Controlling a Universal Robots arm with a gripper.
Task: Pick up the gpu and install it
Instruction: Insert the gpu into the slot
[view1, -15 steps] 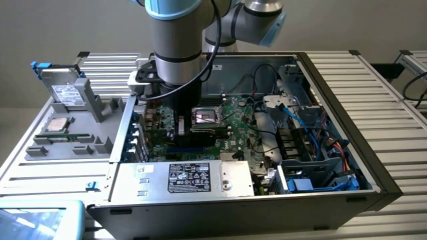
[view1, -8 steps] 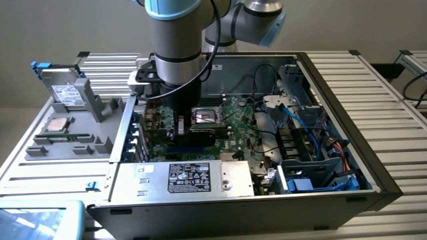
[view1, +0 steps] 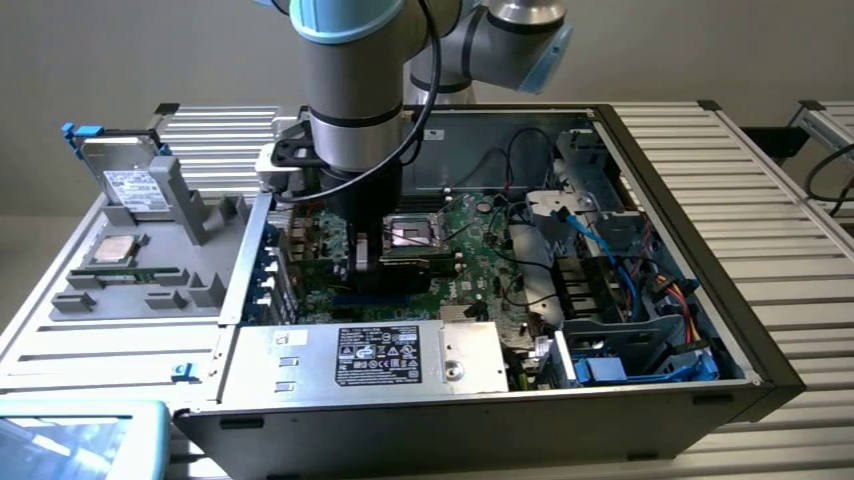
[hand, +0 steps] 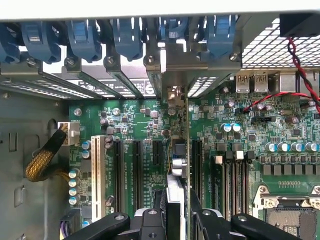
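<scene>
The gpu (hand: 176, 192) is clamped edge-on by the fingers (hand: 154, 225) of the gripper (hand: 175, 225) and kept upright over the motherboard (hand: 140, 120), parallel to its slots, bracket toward the rear openings, for seating.

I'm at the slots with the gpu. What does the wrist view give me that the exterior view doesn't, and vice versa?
Wrist view: the gripper shut on the gpu, held edge-on among the black expansion slots. I cannot tell whether it is seated. Blue slot clips and a braided yellow cable are nearby.
Exterior view: the arm inside the open computer case, the power supply, and a grey tray beside the case with a drive and a memory stick.
Both: the green motherboard and its processor socket.
</scene>
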